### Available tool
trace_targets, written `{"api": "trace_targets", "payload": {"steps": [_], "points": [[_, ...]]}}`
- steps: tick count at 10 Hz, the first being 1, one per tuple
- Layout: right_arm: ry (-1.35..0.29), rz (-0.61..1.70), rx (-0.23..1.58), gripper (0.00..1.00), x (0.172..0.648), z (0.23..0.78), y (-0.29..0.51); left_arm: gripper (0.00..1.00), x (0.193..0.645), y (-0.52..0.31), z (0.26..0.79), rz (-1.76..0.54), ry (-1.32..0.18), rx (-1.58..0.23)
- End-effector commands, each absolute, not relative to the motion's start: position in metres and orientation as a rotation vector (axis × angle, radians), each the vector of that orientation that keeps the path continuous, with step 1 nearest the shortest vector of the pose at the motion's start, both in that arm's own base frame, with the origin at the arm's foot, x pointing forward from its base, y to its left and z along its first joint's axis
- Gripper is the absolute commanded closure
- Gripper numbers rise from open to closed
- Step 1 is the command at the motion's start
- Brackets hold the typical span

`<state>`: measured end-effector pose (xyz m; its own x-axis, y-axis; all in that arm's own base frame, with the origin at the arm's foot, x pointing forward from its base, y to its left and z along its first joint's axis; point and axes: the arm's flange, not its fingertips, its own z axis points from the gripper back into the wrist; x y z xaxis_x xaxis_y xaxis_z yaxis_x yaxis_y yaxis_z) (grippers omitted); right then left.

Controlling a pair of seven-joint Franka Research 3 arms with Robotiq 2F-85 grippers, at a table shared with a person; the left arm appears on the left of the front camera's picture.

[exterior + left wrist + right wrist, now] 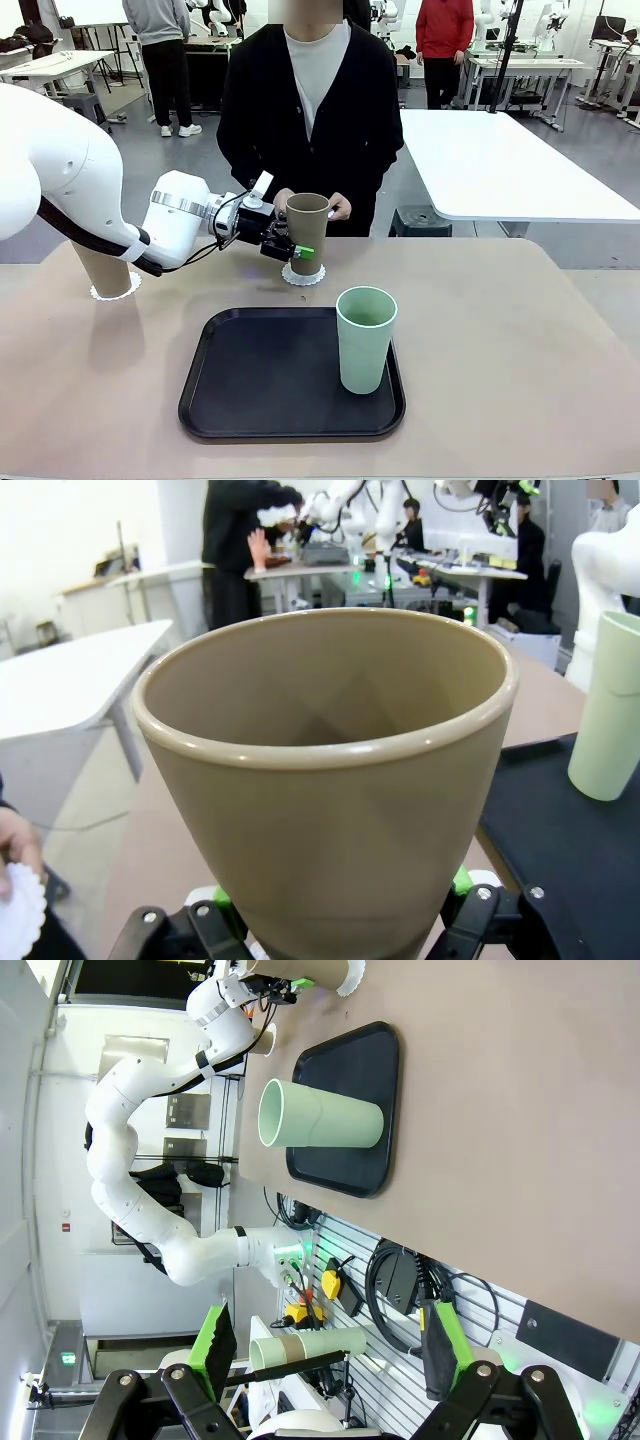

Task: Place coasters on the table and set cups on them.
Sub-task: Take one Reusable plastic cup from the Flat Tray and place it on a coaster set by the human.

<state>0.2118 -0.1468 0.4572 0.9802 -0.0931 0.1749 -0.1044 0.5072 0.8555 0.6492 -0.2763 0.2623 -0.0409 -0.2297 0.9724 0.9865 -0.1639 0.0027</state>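
Observation:
My left gripper is shut on the lower part of a tan cup, whose base sits at a lacy white coaster on the table; I cannot tell whether it touches. In the left wrist view that cup stands upright between my green pads. A second tan cup stands on a coaster at the far left, partly behind my arm. The mint cup stands on the black tray. My right gripper is open and holds nothing, well off the table.
A person stands at the far edge, hands just behind the held cup; one hand holds a white doily. The tray's left half is bare. Open tabletop lies to the right of the tray.

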Motion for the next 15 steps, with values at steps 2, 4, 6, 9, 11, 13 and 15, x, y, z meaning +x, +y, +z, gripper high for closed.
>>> {"api": "trace_targets", "payload": {"steps": [2,4,6,9,11,13,15], "points": [[-0.228,0.018,1.063,0.00,0.213,0.456,-0.146,0.17,0.664,-0.276,0.258,-1.458,-0.950,-1.123],[-0.228,0.018,1.063,0.00,0.213,0.456,-0.146,0.17,0.667,-0.274,0.253,-1.449,-0.952,-1.122],[-0.228,0.018,1.063,0.00,0.213,0.456,-0.146,0.17,0.669,-0.276,0.252,-1.445,-0.949,-1.127],[-0.228,0.018,1.063,0.00,0.213,0.456,-0.146,0.17,0.668,-0.277,0.250,-1.428,-0.946,-1.142],[-0.228,0.018,1.063,0.00,0.213,0.456,-0.146,0.17,0.667,-0.277,0.249,-1.419,-0.944,-1.148],[-0.228,0.018,1.063,0.00,0.213,0.456,-0.146,0.17,0.667,-0.276,0.249,-1.411,-0.943,-1.148],[-0.228,0.018,1.063,0.00,0.213,0.456,-0.146,0.17,0.667,-0.275,0.249,-1.411,-0.940,-1.148]]}}
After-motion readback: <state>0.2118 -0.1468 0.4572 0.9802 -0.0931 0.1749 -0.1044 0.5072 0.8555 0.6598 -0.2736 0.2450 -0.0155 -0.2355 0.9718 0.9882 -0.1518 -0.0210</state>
